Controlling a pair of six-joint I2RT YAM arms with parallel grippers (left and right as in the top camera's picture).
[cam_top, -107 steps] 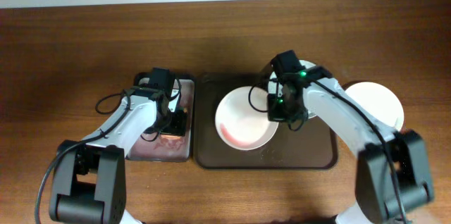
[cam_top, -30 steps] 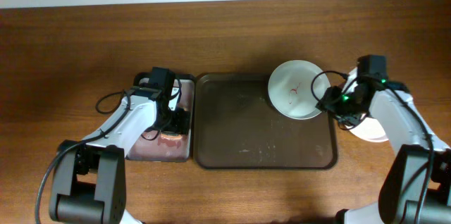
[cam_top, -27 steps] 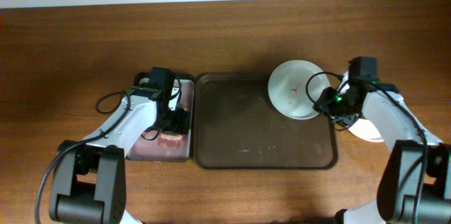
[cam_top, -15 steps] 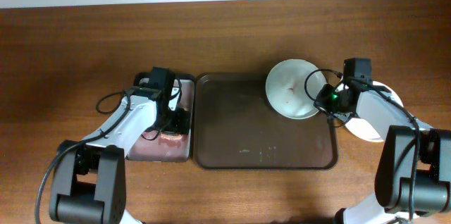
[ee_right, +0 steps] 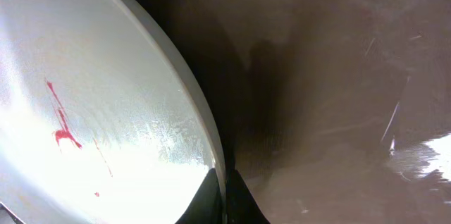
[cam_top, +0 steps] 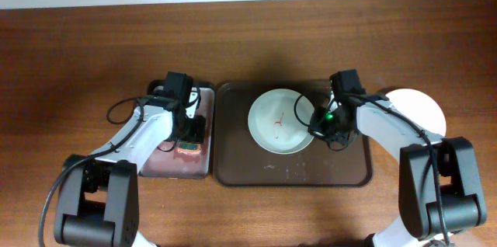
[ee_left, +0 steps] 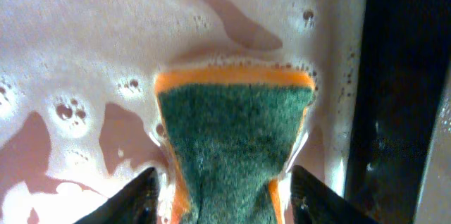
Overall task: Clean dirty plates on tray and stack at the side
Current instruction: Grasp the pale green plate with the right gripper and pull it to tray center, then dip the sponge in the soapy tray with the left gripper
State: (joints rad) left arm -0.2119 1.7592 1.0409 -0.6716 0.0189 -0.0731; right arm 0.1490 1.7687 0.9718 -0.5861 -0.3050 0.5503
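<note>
Overhead view, left to right across the counter [cam_top: 78, 60].

- Small tray [cam_top: 155, 168], narrow with a pinkish inside, lies left of the counter's middle, closer to the near edge than the far edge.
- Left pincer [cam_top: 189, 132] hangs over the right half of the small tray. The left wrist view shows its two fingers pressed into the sides of a sponge [ee_left: 232, 132], which has a green scouring face and an orange body. The sponge is squeezed narrower where they grip it, so the pincer is pinching the sponge. Foamy water [ee_left: 84, 55] with small bubbles surrounds the sponge.
- Large tray [cam_top: 248, 171], dark brown with a raised rim, lies just beside the small tray on its right, about mid-counter.
- Dirty plate [cam_top: 272, 130], white and round, sits in the far half of the large tray, slightly left of the tray's middle. Thin red smears mark its centre.
- Right pincer [cam_top: 321, 120] is at the plate's right rim. In the right wrist view its fingertips close on that rim from both faces, pinching the plate. A dark shadow lies under the rim, and I cannot tell whether the plate lies flat.
- White plate [cam_top: 423, 107] rests on the counter past the large tray's right side, toward the right edge. The right arm partly hides it. No smears are visible on it, and I cannot tell how many plates are stacked there.
</note>
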